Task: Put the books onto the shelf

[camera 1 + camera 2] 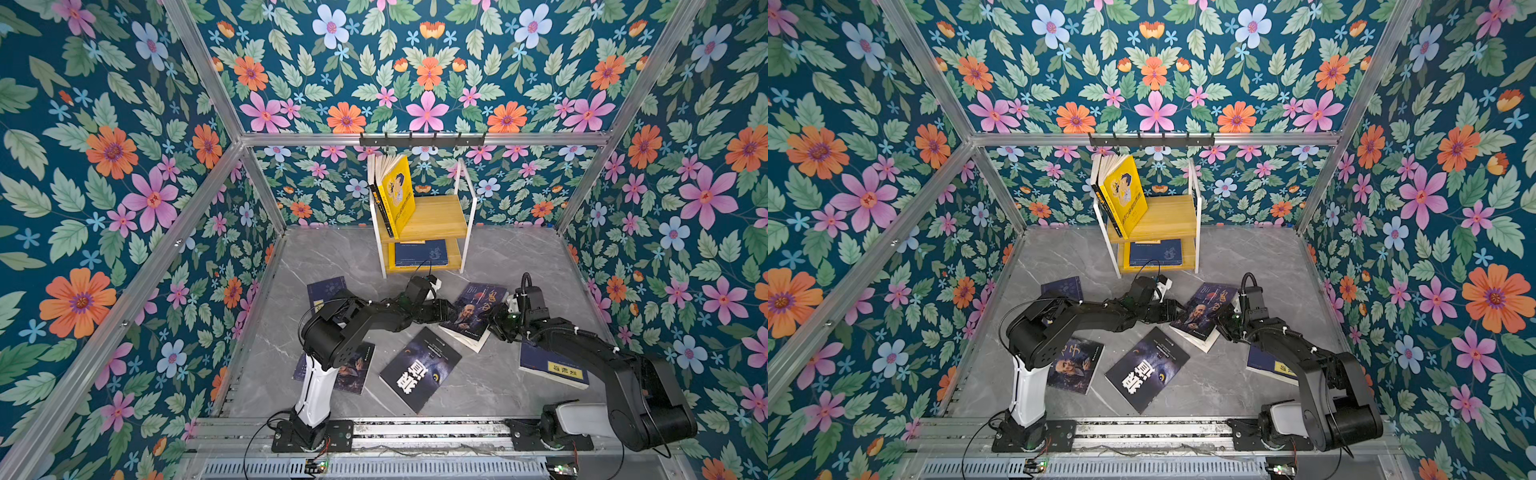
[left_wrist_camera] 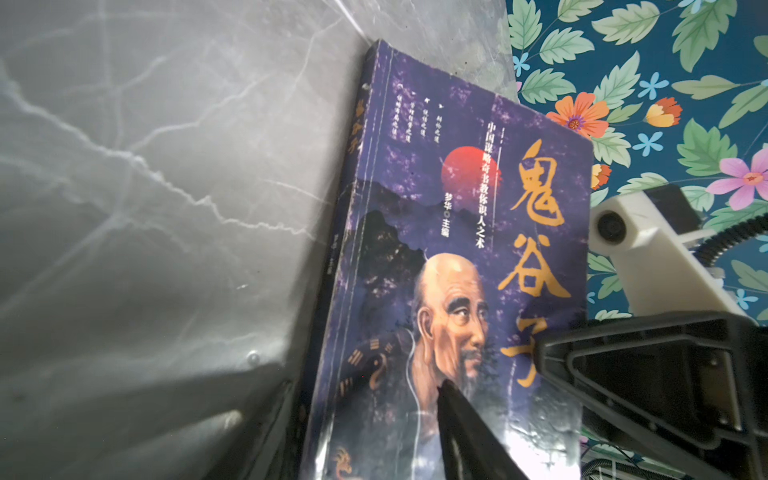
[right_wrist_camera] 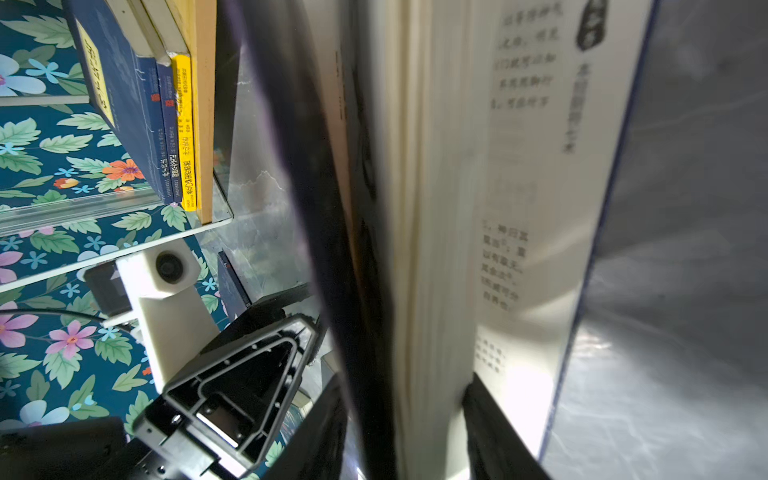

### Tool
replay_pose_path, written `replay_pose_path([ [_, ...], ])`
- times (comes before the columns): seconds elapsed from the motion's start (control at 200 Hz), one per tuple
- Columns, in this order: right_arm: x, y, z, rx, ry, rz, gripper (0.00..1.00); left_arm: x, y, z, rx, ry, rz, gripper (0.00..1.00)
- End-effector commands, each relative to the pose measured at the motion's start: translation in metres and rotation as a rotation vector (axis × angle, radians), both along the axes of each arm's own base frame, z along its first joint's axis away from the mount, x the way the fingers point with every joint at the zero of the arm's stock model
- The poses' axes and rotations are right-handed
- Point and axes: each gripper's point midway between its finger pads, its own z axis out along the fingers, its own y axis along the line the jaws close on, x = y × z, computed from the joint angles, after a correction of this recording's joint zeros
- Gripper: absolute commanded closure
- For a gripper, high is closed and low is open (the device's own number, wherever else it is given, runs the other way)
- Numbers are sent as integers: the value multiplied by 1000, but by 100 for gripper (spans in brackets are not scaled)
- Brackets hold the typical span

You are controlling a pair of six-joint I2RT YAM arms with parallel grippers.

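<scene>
**Holding the portrait book (image 1: 469, 311) from both sides**

The shelf (image 1: 440, 216) is standing at the back of the table (image 1: 498, 257), well apart from the portrait book, which is tilting off the marble. The left gripper (image 1: 448, 309) is clamping its spine side. The right gripper (image 1: 496, 318) is straddling its pages, but I cannot tell whether it is squeezing them.

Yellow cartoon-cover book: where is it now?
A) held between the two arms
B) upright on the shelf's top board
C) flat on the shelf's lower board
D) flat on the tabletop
B: the yellow book stands on its edge on the top board of the shelf.
</scene>
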Motion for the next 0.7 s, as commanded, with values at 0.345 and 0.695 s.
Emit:
replay_pose_path([
  [0.345, 10, 12, 31, 59, -176, 60, 48, -16, 13, -25, 84, 85, -4, 44],
  [0.695, 16, 23, 35, 92, -188, 129, 41, -16, 14, -26, 85, 88, -3, 45],
])
